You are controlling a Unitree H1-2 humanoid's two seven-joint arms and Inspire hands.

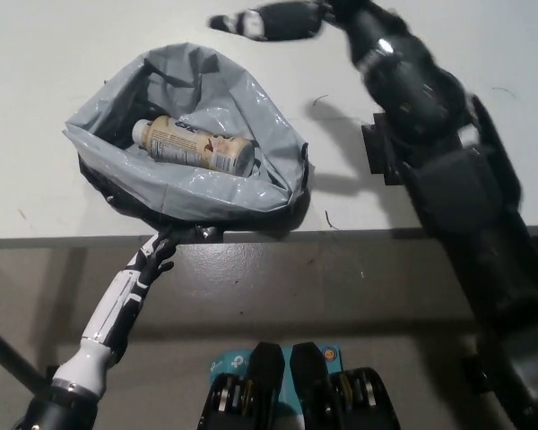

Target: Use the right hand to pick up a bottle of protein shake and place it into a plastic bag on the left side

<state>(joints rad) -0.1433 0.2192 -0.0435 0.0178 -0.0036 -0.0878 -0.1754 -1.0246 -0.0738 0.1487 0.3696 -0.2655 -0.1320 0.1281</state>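
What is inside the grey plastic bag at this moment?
One protein shake bottle lies on its side inside the grey plastic bag, cap toward picture left. The bag's folds hide whatever might be beneath the bottle.

The black right arm reaches up from the bottom right, forearm angled toward the top middle, its right hand (267,21) blurred, holding nothing, fingers pointing left. The white left hand (152,257) sits at lower left, forearm raised, fingers open.

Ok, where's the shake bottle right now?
In the head view the bottle lies on its side inside the grey plastic bag at the table's left, cap toward the left. The right hand is above the bag, not touching it.
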